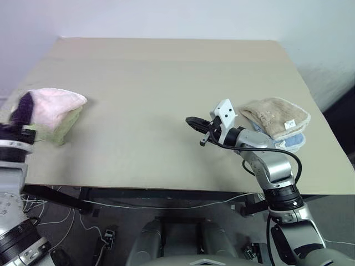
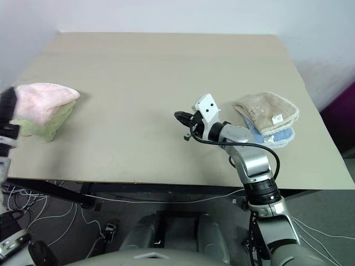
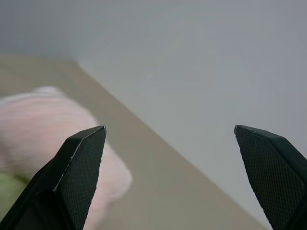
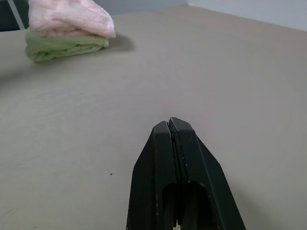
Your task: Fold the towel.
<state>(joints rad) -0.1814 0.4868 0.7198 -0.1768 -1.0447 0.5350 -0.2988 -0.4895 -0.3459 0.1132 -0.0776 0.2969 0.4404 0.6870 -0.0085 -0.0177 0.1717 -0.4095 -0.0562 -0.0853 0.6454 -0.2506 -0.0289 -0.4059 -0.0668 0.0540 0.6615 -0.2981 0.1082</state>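
Overhead, from the head camera, the towel [image 1: 55, 105] lay folded into a pink bundle on top of a light-green folded towel [image 1: 65, 128], the pair sitting near the left edge of the table [image 1: 166, 77]. The left gripper [image 1: 23, 111] stood just beside the pink bundle on its outer side, blurred, so its fingers could not be read from this angle. The right gripper [image 1: 194, 123] was well apart from the bundle, out over the bare middle of the table, with a beige folded towel [image 1: 274, 116] and something blue beneath it just behind that arm

Next, in the left wrist view, the two black fingertips [image 3: 79, 167] stood wide apart and empty; the pink bundle sat low beside one fingertip, not between them, with table edge and wall beyond

Finally, in the right wrist view, the right gripper's jaws were pressed together on nothing, pointing across the table toward the distant pink bundle on the green one

Judging from this, the left arm was much the nearer to the towel, which looked already folded and stacked
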